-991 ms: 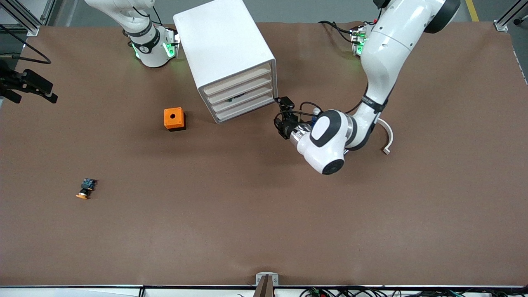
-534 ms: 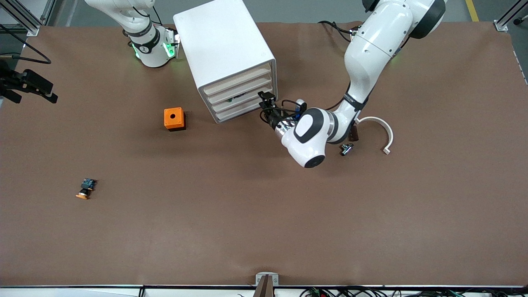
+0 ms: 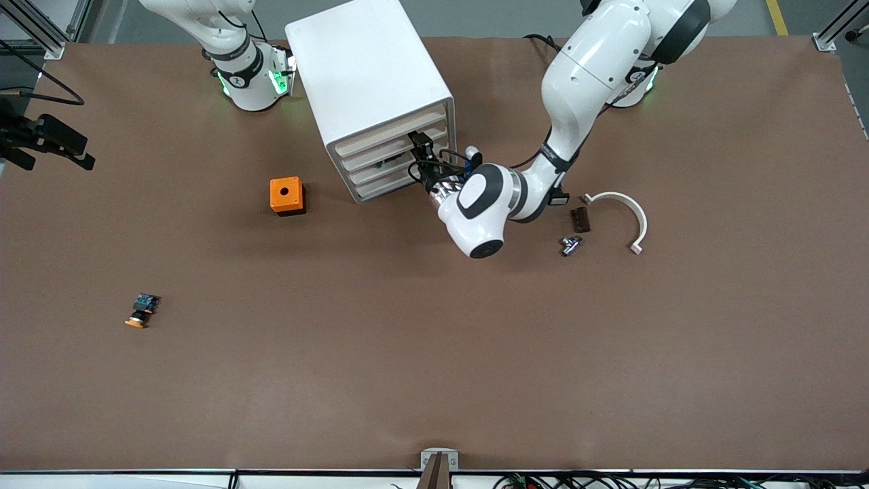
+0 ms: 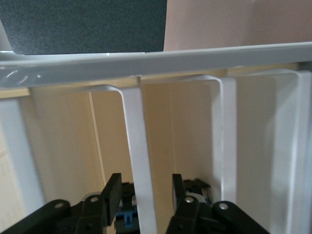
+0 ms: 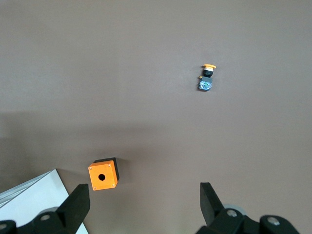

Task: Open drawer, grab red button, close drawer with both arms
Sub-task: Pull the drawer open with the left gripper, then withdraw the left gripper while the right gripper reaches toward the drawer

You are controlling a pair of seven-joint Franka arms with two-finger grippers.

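Brown table (image 3: 407, 353); left gripper (image 3: 419, 157) at drawer cabinet (image 3: 370, 95).

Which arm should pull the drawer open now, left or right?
Left. The left gripper is already at the front of the drawer unit, its open fingers straddling a white handle. The right gripper waits high over the table, open, near the orange cube.

Left pincer (image 3: 422, 157) sits at the white drawer cabinet's (image 3: 370, 81) drawer fronts.
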